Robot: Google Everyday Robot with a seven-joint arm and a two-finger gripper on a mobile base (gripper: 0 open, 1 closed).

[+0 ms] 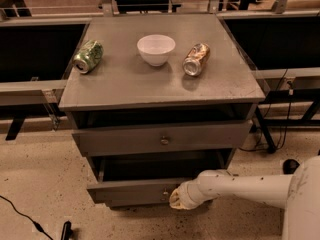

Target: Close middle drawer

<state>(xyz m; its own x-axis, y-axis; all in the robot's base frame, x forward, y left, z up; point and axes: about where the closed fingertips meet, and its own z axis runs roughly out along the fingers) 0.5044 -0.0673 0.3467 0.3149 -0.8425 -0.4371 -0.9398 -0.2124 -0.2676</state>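
Note:
The grey cabinet (160, 84) has its top drawer (160, 138) pulled out a little, with a round brass knob. Below it the middle drawer (131, 190) stands pulled out further. It is a deep dark box with a low plain front, and its small knob (164, 194) is at the right end of the visible front. My gripper (176, 198) is at the end of the white arm (240, 188), which reaches in from the right. The gripper is right against the drawer's front beside the knob. The lowest drawer is hidden under the middle one.
On the cabinet top lie a green can (88, 56) on its side, a white bowl (156, 48) and a brown can (196, 59) on its side. A black cable (22, 216) runs over the speckled floor at the left. Dark table frames stand behind on both sides.

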